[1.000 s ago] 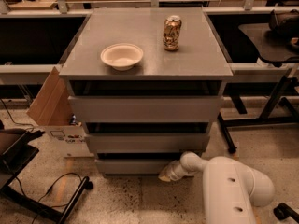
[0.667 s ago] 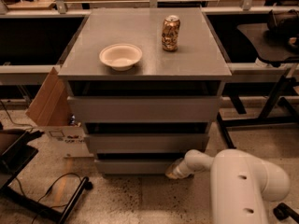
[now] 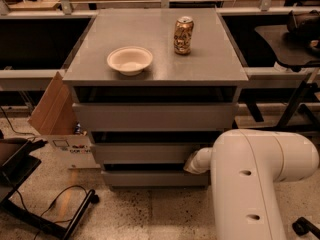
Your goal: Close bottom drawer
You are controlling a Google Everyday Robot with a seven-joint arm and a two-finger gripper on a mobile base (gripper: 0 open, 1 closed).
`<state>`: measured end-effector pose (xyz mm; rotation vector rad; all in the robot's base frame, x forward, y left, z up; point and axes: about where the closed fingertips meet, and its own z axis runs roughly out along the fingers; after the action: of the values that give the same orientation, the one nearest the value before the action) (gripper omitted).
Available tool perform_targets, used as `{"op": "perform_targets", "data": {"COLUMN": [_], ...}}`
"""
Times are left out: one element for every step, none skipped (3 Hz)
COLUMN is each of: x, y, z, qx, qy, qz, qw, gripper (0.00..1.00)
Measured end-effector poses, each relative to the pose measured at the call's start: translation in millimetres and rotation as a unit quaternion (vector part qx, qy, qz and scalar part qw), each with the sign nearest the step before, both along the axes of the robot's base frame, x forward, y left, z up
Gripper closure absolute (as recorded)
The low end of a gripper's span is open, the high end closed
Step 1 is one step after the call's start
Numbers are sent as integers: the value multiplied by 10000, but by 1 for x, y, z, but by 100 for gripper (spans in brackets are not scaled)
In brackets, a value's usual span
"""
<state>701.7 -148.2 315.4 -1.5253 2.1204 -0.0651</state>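
Note:
The bottom drawer [image 3: 150, 178] is the lowest of three grey fronts on the cabinet, just above the floor. A dark gap shows above its front, and its tray interior is not visible. My gripper [image 3: 192, 162] is at the right end of the cabinet front, level with the gap between the middle drawer [image 3: 145, 153] and the bottom drawer, touching or very near the fronts. My white arm [image 3: 250, 184] fills the lower right and hides the right ends of the two lower drawers.
A white bowl [image 3: 129, 60] and a drink can [image 3: 183, 35] stand on the cabinet top [image 3: 210, 64]. The top drawer [image 3: 155, 116] is below it. A cardboard box [image 3: 52, 109] leans at the left. A black stand and cables [image 3: 55, 209] lie on the floor at the left.
My gripper has risen from low on the bottom drawer's front to the gap above it and shifted slightly right. The big arm link has swung up and fills more of the view.

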Motion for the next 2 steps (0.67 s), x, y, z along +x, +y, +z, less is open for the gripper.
{"op": "perform_targets", "data": {"x": [0,0], "y": [0,0], "z": [0,0], "qx": [0,0], "qy": [0,0], "qz": [0,0], "qw": [10000,10000], "gripper": [100,100]}}
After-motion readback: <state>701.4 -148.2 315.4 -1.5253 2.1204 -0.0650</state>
